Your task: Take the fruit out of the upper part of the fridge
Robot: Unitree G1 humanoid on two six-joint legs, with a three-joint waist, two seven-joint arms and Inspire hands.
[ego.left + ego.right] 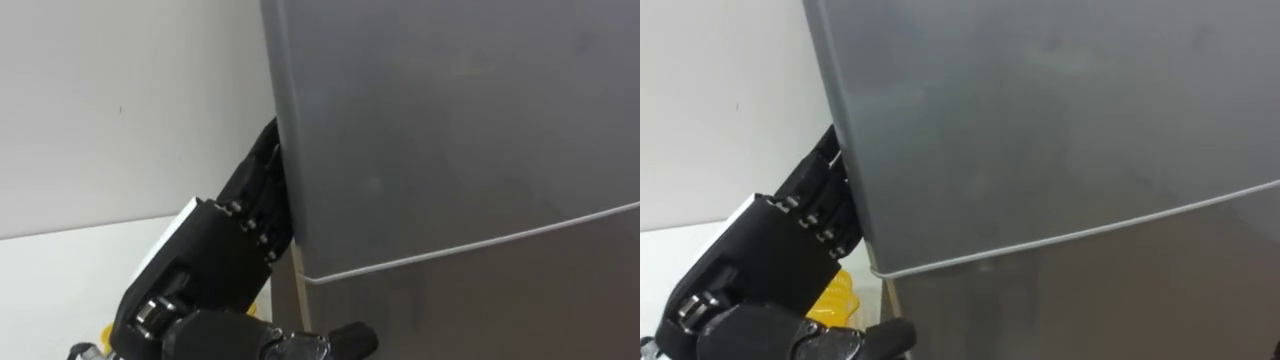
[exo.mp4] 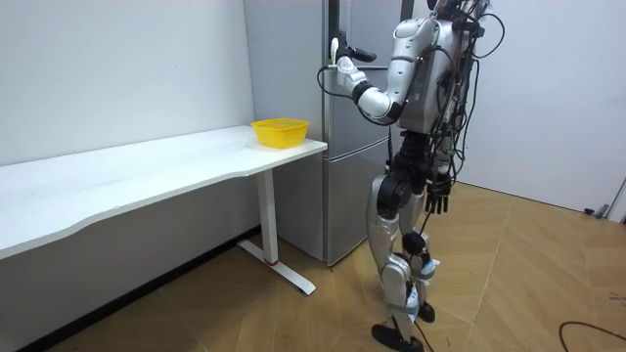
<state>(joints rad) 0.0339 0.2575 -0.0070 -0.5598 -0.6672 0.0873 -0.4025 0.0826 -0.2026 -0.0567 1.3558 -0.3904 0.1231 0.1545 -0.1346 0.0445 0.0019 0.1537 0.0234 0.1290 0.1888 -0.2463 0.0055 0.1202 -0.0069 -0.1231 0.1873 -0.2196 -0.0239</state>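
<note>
The robot stands upright on the wooden floor, close in front of a tall grey metal fridge (image 2: 337, 156) that is set against the white wall, just beside the end of a long white counter (image 2: 147, 171). Its left arm is raised to about chest height and reaches to the left edge of the fridge's smooth grey upper door (image 1: 450, 130). The black left hand (image 1: 215, 260) lies alongside that edge, the back of the hand turned towards the camera. Its fingers (image 1: 262, 175) run up along the side of the door and pass behind the edge, so their tips are hidden and I cannot tell whether they have closed on the door. The thumb (image 1: 345, 338) stretches across the front, just under the pale seam where the upper door meets the darker grey lower door (image 1: 480, 310). The upper door looks slightly open, and what is inside it cannot be seen. In the room view the right hand (image 2: 437, 196) hangs beside the hip with loose, straight fingers and holds nothing. A round yellow plastic bowl (image 2: 280, 130) sits on the counter's end nearest the fridge, below the raised arm.
</note>
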